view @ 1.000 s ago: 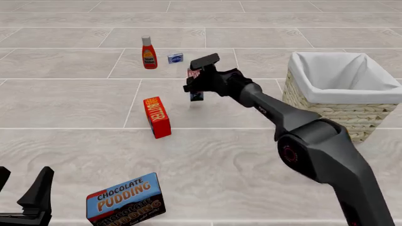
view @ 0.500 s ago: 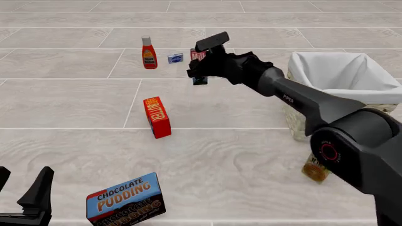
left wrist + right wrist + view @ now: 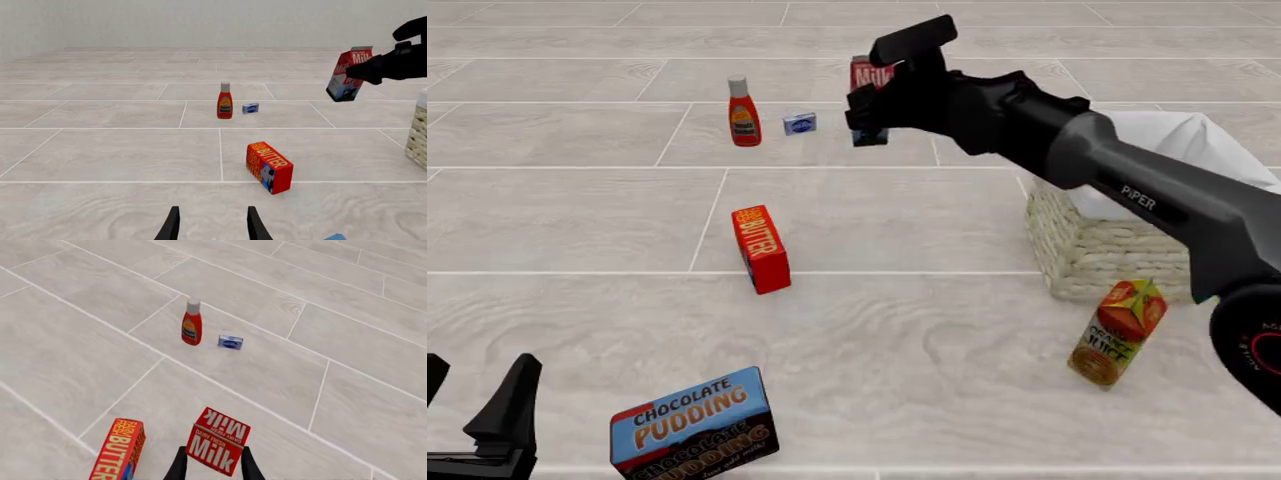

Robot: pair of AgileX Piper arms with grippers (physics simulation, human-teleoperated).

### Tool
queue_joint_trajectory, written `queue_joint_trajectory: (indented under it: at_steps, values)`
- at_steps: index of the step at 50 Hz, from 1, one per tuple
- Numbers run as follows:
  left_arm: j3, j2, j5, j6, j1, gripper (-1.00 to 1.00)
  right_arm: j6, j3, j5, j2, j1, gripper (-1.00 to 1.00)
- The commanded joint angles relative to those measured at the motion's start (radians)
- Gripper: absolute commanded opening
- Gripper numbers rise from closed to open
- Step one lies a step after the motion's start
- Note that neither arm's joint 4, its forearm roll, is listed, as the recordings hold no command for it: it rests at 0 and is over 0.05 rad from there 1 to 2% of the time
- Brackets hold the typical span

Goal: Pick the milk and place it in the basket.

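Right end effector [image 3: 878, 95] pinches the milk [image 3: 869, 78] at mid-body, carton tilted, aloft over the floor, well left of the basket [image 3: 1101, 250]. Likely light, stiff-walled, smooth; flat-side grip suits it. Left end effector [image 3: 212, 227] idle, fingers moderately apart.

The front view looks forward and down from above and behind the arms, taking in the whole floor, basket [image 3: 1101, 250] included. The left wrist view sits low near its gripper [image 3: 212, 226], facing level across the tiles, the butter [image 3: 268, 166] ahead of the fingers. The right wrist view looks steeply down from high up, close behind the milk [image 3: 217, 441]. All three share the butter, the bottle [image 3: 743, 112] and the milk.
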Motion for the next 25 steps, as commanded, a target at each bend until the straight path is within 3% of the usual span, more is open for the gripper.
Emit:
queue_joint_trajectory:
  at_steps: [1, 25]
  values:
    - [0.0, 0.0, 0.0, 0.0, 0.0, 1.0, 0.012, 0.064, -0.013, -0.133, -0.013, -1.0]
    - [0.0, 0.0, 0.0, 0.0, 0.0, 1.0, -0.001, 0.183, 0.014, -0.294, -0.089, -1.0]
